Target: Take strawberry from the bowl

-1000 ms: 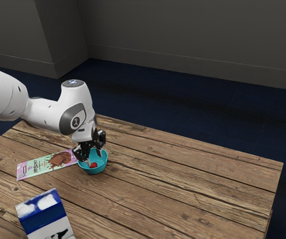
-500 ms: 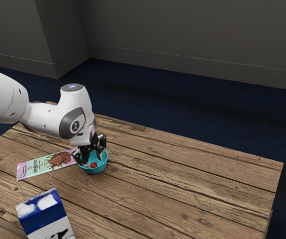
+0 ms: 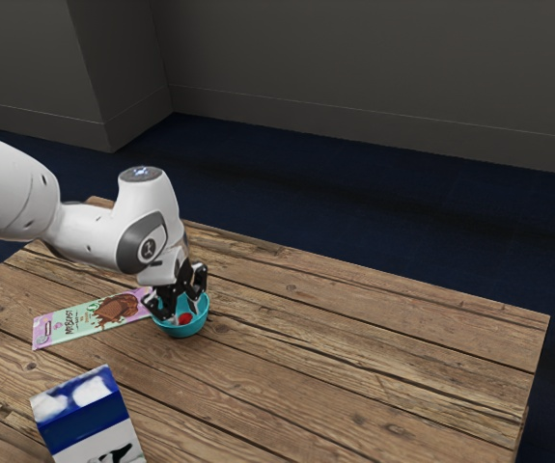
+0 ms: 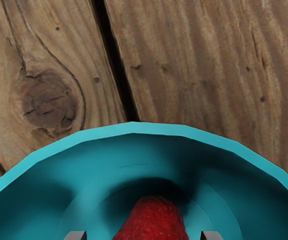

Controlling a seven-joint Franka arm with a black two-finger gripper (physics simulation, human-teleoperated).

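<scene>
At the exterior view's left, the white arm (image 3: pixel 89 231) reaches in above the wooden table (image 3: pixel 383 367). A blue and white carton (image 3: pixel 84 420) stands near the view's lower edge, and a pastel chocolate wrapper (image 3: pixel 68 323) lies flat beyond it, its end beside the bowl. Next rightward, the black gripper (image 3: pixel 182 310) points down into the turquoise bowl (image 3: pixel 181 331), open, its fingertips (image 4: pixel 76 235) parted on either side of the strawberry (image 4: pixel 154 222). The red fruit sits inside the bowl, with bare planks stretching away to the view's right
</scene>
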